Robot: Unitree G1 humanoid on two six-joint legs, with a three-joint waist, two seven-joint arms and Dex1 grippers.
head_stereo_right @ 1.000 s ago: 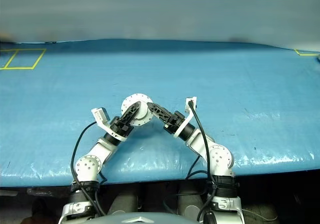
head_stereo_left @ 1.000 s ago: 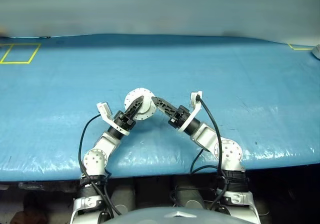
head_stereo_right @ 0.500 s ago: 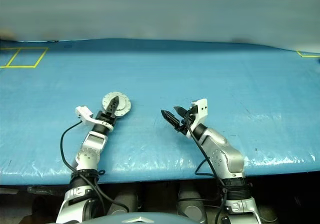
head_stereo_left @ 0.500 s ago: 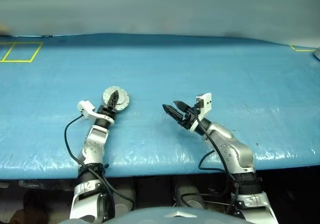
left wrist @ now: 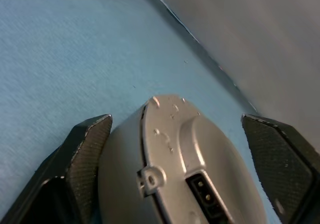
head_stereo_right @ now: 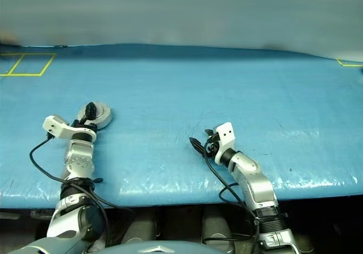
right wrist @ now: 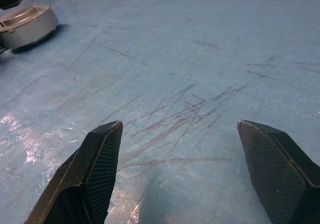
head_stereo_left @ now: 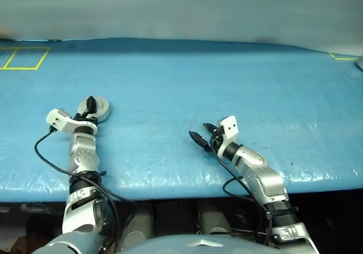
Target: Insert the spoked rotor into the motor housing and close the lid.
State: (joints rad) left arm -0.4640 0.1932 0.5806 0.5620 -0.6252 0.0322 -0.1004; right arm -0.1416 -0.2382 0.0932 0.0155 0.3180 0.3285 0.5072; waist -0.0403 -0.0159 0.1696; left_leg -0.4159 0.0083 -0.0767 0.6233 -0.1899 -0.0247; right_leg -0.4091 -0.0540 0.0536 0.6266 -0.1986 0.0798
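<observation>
Motor housing (head_stereo_left: 97, 108) sits closed on the blue table (head_stereo_left: 238, 84), far out on the left side, just ahead of the left gripper (head_stereo_left: 88, 110). Looks like rigid, smooth metal, likely weighty for its size and prone to slipping; best taken across the straight side wall, clear of the small connector port. Left gripper's jaws stand wide apart around the housing without squeezing it. Right gripper (head_stereo_left: 201, 139), well apart near the middle, also spread wide, holding nothing.
</observation>
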